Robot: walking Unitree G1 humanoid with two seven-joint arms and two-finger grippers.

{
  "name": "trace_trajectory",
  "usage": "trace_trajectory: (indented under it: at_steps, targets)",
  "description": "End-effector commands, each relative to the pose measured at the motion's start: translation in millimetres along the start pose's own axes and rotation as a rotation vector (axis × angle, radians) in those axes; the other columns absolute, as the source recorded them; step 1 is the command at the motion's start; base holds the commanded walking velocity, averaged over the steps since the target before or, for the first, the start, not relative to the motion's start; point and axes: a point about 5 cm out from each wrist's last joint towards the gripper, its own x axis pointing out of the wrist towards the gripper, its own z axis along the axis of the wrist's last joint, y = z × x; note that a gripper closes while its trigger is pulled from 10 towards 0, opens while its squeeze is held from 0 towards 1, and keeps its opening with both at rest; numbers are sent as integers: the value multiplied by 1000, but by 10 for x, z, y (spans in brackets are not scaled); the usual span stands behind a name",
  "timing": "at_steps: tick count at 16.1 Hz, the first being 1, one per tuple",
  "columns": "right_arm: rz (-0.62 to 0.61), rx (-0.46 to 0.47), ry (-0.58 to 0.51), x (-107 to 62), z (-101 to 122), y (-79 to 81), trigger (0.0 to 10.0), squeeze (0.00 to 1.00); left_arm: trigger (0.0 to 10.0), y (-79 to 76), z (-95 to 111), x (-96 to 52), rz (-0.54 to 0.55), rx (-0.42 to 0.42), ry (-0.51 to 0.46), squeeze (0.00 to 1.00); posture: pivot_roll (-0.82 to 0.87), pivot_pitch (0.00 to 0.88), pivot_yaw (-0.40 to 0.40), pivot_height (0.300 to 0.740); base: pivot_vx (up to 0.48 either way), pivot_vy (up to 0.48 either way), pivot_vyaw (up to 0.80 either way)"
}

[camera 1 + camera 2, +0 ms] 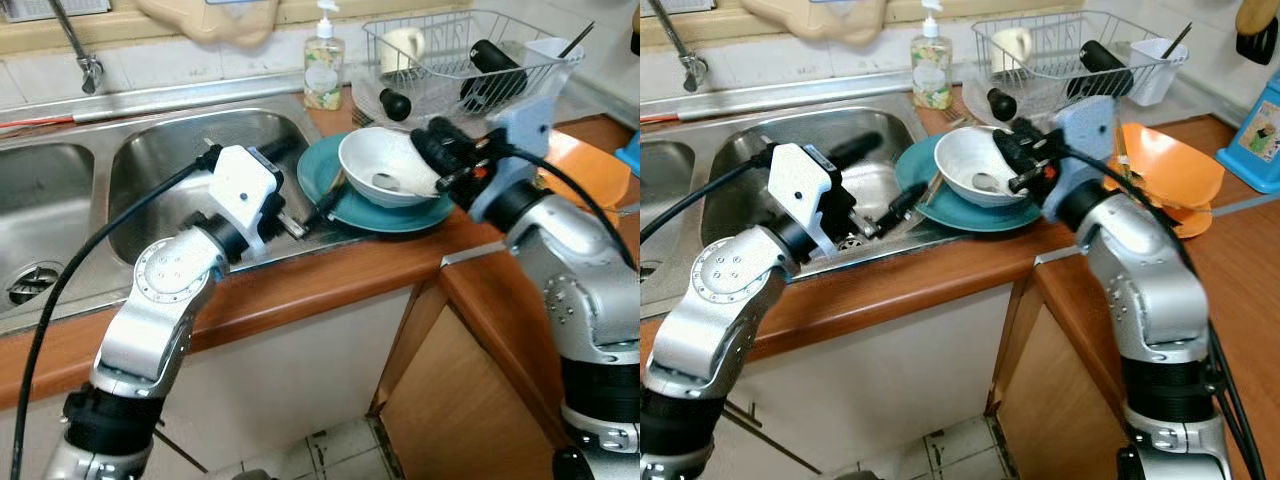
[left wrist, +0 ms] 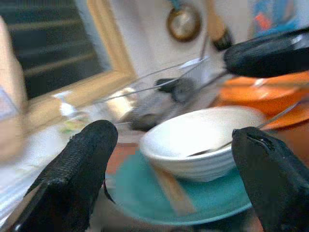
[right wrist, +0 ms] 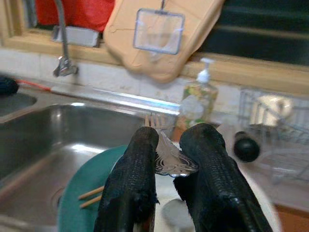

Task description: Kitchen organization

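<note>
Two black fingers of the right gripper [image 3: 166, 166] are being pressed together on the handle of a metal fork [image 3: 161, 145], whose tines are seen poking out past the fingertips. This gripper is being held directly over a white bowl [image 1: 385, 165], so the fork is being kept just above the bowl's rim. A spoon [image 1: 388, 183] is lying inside the bowl, under the gripper. The bowl is being carried by a teal plate [image 1: 420, 215], which is resting on the wooden counter [image 1: 330, 275] at the edge of the steel sink [image 1: 160, 165].

The left gripper [image 2: 169, 169] is being held wide open with nothing between its fingers [image 2: 77, 169]; its tips are raised over the sink's edge, just beside the near rim of the plate, pointing toward the bowl. Wooden chopsticks [image 3: 91, 197] are lying on the plate between this gripper and the bowl.

Beyond the right gripper, a wire dish rack [image 1: 470, 55] is standing, holding a cup [image 1: 402, 45] and dark-handled utensils. A soap bottle [image 1: 324, 62] is standing behind the plate, next to the rack. Orange bowls [image 1: 1170, 175] are stacked on the counter at the outer side of the right arm. A tap [image 1: 78, 45] is mounted on the wall behind the sink, well apart from both grippers.
</note>
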Motion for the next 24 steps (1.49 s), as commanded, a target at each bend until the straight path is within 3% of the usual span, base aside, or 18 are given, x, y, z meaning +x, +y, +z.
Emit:
trace_trajectory:
  at_steps: [1, 3, 4, 5, 6, 7, 8, 24]
  targets:
    - [56, -4, -19, 19, 78, 107, 0, 0, 10000, 29, 67, 51, -8, 116, -29, 0, 3, 0, 33, 740, 0, 0, 0]
    - [111, 5, -13, 54, 100, 225, 0, 0, 10000, 3, -13, 93, -77, 168, 9, 0, 3, 0, 33, 740, 0, 0, 0]
    - [131, 3, -10, 65, 102, 264, 0, 0, 10000, -8, -41, 109, -102, 189, 22, 75, 3, 0, 35, 740, 0, 0, 0]
    - [172, -1, -1, 88, 103, 348, 0, 0, 4980, -10, -80, 158, -133, 214, 35, 1000, 4, 0, 41, 740, 0, 0, 0]
    - [184, 1, 3, 92, 101, 379, 0, 0, 0, 5, -78, 187, -135, 242, 31, 1000, 4, 0, 43, 740, 0, 0, 0]
    - [191, 2, 7, 92, 97, 396, 0, 0, 0, 10, -83, 207, -146, 257, 32, 533, 5, 0, 43, 740, 0, 0, 0]
    - [194, 4, 10, 91, 94, 407, 0, 0, 0, 9, -94, 224, -157, 271, 34, 0, 5, 0, 43, 740, 0, 0, 0]
    - [244, 10, 35, 67, 101, 553, 0, 0, 0, 67, -184, 359, -147, 409, 42, 0, -16, 0, 46, 740, 0, 0, 0]
